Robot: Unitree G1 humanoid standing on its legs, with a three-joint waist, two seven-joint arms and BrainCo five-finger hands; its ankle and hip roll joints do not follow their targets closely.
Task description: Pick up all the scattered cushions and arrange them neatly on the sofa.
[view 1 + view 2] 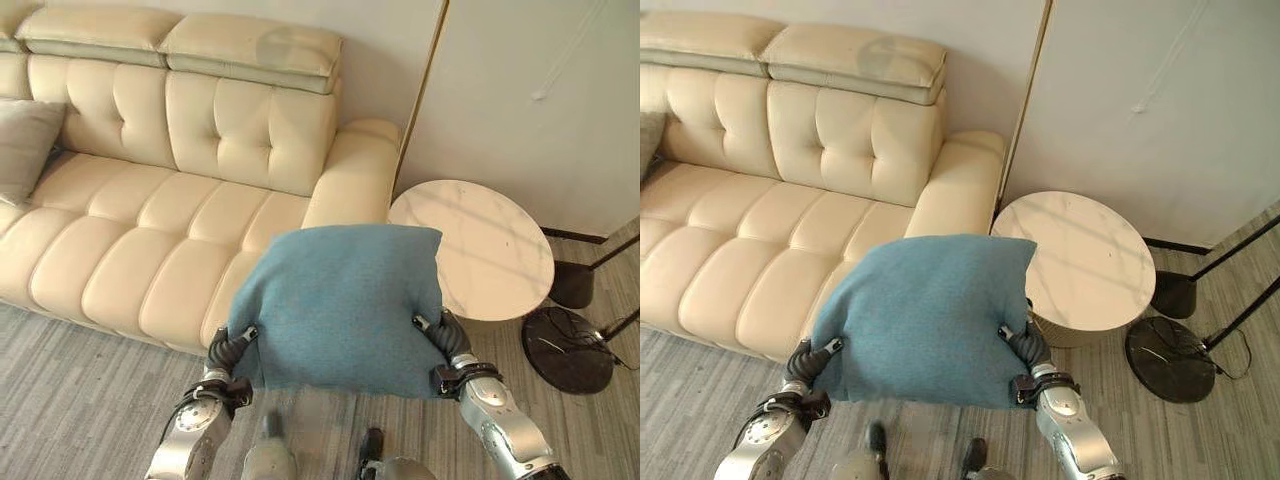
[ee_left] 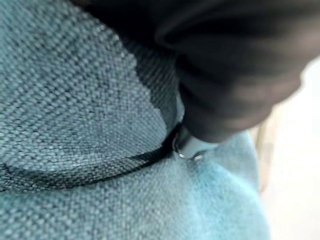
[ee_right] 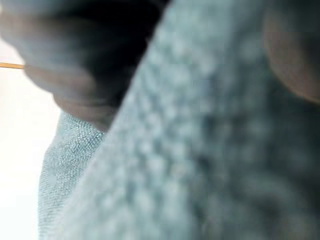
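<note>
A teal-blue cushion (image 1: 340, 300) hangs in the air in front of the cream sofa (image 1: 150, 220), held up between my two hands. My left hand (image 1: 228, 348) is at its lower left edge and my right hand (image 1: 447, 338) at its lower right edge, both plainly visible with only their fingertips tucked into the fabric. The cushion hovers over the sofa's right seat front and armrest. In the left wrist view the woven blue cloth (image 2: 75, 100) presses against the hand's dark cover (image 2: 235, 75). The right wrist view shows the same cloth (image 3: 200, 150) very close. A grey cushion (image 1: 25, 145) leans on the sofa's far left.
A round white marble side table (image 1: 480, 245) stands just right of the sofa's armrest (image 1: 350, 175). Black round lamp bases (image 1: 568, 348) sit on the grey striped floor at the right. A white wall is behind.
</note>
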